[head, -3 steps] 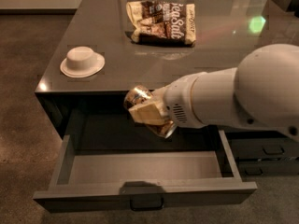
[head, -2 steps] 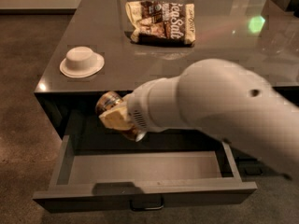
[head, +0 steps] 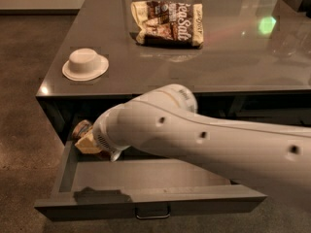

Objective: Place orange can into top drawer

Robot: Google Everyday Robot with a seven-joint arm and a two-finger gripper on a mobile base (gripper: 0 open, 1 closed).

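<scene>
Just below bowl (head: 85, 63), over drawer (head: 146, 198) — gripper (head: 90, 143) clasps can (head: 81, 128).

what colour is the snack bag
Brown and cream snack bag, in the camera view; the gripper holds the orange can at the top drawer's left.
</scene>
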